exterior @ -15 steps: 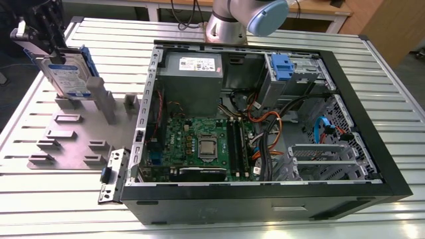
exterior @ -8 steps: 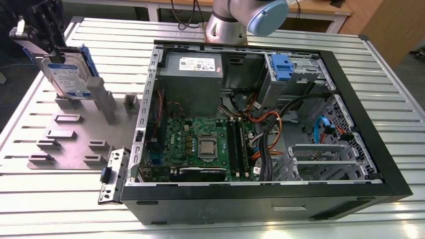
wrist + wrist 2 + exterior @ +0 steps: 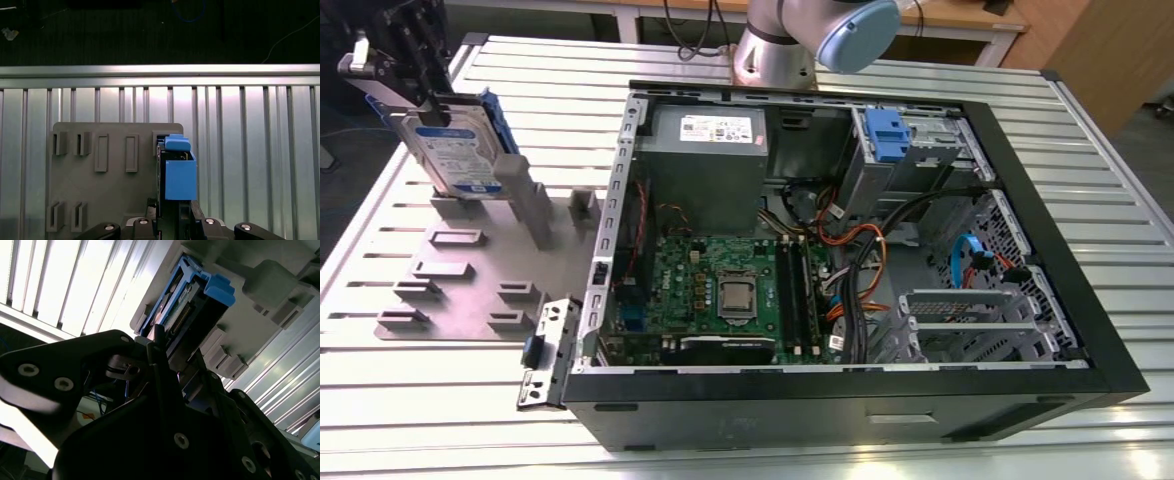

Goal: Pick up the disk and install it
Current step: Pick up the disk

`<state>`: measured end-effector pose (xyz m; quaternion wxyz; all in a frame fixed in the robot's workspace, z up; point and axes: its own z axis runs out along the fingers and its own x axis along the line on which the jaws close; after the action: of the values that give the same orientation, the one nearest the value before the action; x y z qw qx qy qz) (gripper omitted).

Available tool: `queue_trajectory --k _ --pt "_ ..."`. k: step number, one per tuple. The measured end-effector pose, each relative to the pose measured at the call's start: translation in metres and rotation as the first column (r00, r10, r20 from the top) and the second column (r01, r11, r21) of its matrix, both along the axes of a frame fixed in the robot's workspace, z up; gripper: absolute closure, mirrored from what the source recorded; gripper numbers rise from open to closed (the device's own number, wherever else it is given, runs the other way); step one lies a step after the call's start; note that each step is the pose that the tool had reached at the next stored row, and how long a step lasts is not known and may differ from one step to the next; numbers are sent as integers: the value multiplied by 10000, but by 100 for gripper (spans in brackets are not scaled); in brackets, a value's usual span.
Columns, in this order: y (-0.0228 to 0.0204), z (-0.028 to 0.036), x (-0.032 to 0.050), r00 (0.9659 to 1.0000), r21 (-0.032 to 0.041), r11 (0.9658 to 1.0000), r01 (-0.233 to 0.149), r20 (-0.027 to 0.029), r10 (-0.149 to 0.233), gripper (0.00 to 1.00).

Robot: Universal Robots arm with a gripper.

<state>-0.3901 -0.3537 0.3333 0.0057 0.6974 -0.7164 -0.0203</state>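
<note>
The hand (image 3: 430, 108) is over at the exterior view's left, clamped on the top edge of the disk (image 3: 454, 150), which stands upright with a slight tilt and shows its white-and-blue label and blue carrier rim. The disk's lower edge sits right at the upright blocks of the grey holder plate (image 3: 454, 300) lying on the ribbed metal table (image 3: 1067, 120); whether it is clear of its slot cannot be told. In the first wrist view the disk (image 3: 179, 175) appears edge-on, blue carrier outermost, over the slotted plate (image 3: 115, 200), with the hand (image 3: 175, 222) pinching it from both sides. In the second wrist view the dark fingers (image 3: 159, 347) flank the disk (image 3: 195, 305), pressed against its faces. Well apart, toward the exterior view's right, the open computer case (image 3: 854, 400) lies on the table, with the motherboard (image 3: 720, 290) exposed, a grey box (image 3: 707, 150) at the back and a blue tab (image 3: 887, 135) in the drive bay beside it. The arm's base (image 3: 774, 50) rises behind the case.
</note>
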Motion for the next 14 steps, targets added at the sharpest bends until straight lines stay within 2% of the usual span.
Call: queue_trajectory --k 4,7,14 --pt "0 6 0 10000 -2 10000 0 -3 0 65" --pt "0 52 0 10000 -1 10000 0 1 0 65" --pt "0 286 0 10000 0 10000 -1 0 1 65"
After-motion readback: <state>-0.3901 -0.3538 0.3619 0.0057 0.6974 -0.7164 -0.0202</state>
